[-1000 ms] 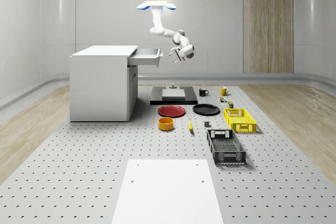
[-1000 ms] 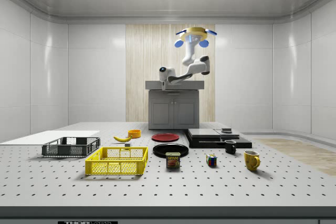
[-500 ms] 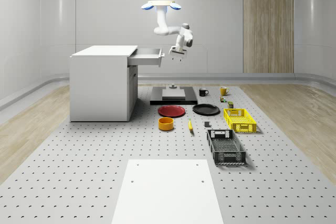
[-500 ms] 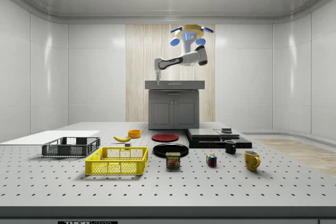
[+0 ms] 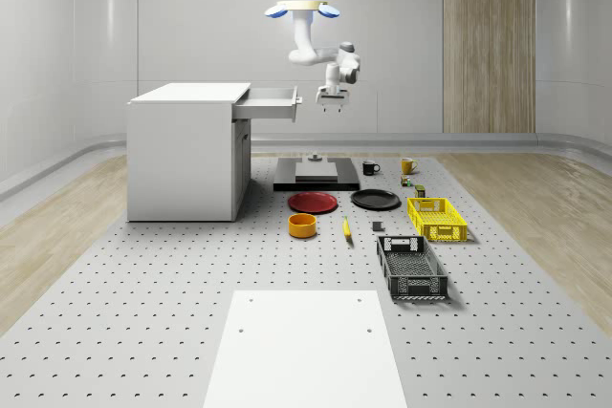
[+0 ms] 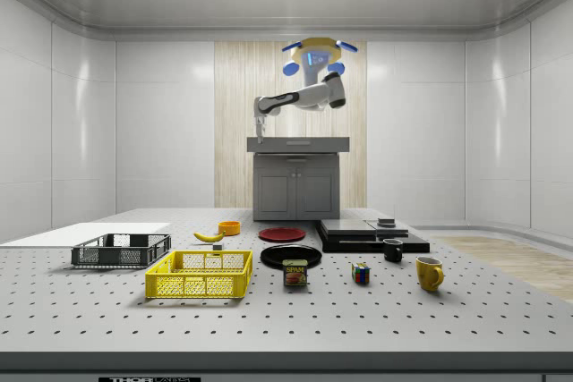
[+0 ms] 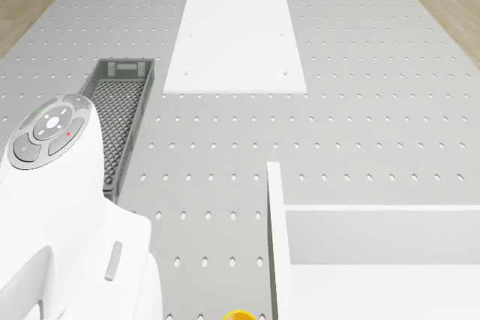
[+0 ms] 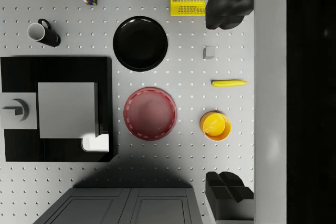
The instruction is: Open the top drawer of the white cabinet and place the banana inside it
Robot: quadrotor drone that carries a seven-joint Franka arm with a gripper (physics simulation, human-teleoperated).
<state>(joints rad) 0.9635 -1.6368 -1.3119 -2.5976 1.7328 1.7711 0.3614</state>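
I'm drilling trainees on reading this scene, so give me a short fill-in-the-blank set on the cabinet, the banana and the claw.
1. The white cabinet's top drawer is ____.
2. The banana lies on the ____.
3. On the table, the banana lies nearest the ____ bowl.
4. The claw holds ____.

Missing words: open; table; orange; nothing

Two crates (image 5: 437, 218) (image 5: 411, 268), two plates (image 5: 313, 202) (image 5: 375, 200) — two mugs (image 5: 370, 167) (image 5: 407, 165).

"SPAM" on the can (image 6: 295, 273), remaining label text too small to read
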